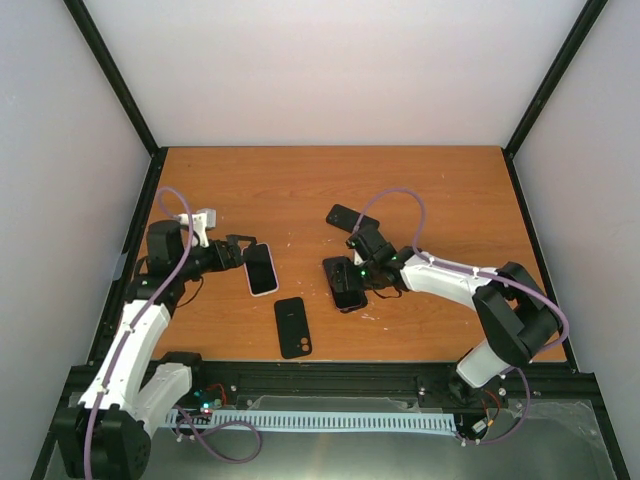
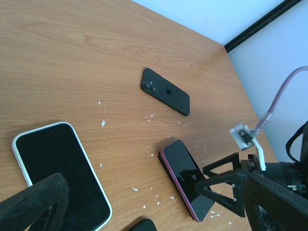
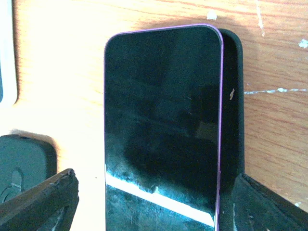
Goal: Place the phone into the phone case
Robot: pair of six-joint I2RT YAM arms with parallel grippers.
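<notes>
A purple-edged phone (image 1: 346, 284) lies screen up on a black phone case (image 3: 233, 96), shifted a little to one side so the case's edge shows along it. It also shows in the right wrist view (image 3: 161, 125) and the left wrist view (image 2: 185, 175). My right gripper (image 1: 364, 272) is open, its fingers straddling the phone's near end (image 3: 154, 204); the right finger (image 3: 269, 207) is at the case's edge. My left gripper (image 1: 240, 252) is wide open and empty (image 2: 130, 192) over the end of a white-edged phone (image 1: 262, 268).
The white-edged phone (image 2: 57, 173) lies screen up at the left. A black phone (image 1: 352, 218) lies back up further off, also seen in the left wrist view (image 2: 166, 91). Another black phone or case (image 1: 292, 327) lies near the front edge. White crumbs dot the table (image 1: 440, 190).
</notes>
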